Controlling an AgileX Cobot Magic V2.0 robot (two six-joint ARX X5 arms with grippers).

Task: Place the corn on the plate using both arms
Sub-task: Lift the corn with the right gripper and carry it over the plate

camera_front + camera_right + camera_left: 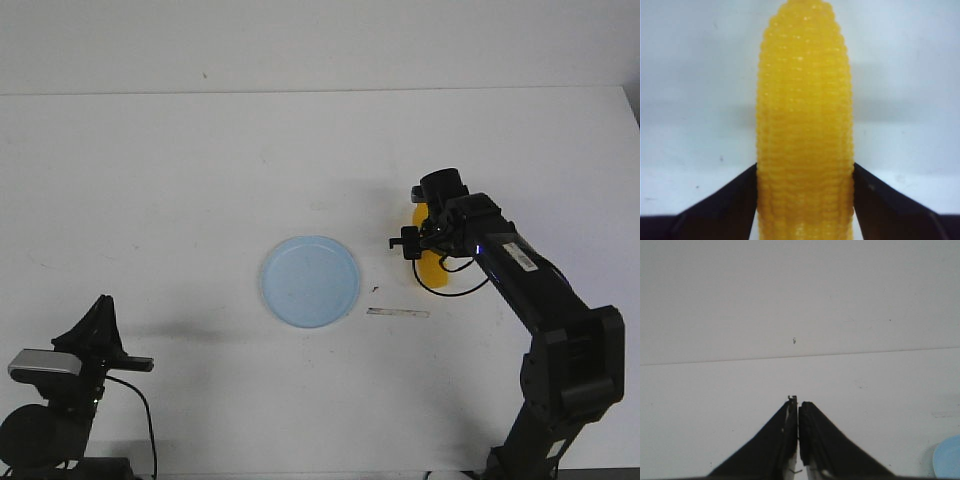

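Bright, even overhead light; soft shadows lie beside the black jointed arms (540,300); the close-up bright yellow ribbed corn cob (805,125) is slightly blurred.

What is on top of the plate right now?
Nothing: the plate shows a bare blue surface. The corn is off to its side, between the right gripper's fingers; its underside is hidden.

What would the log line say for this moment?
right gripper: shut on corn | left gripper: shut, idle | plate: bare
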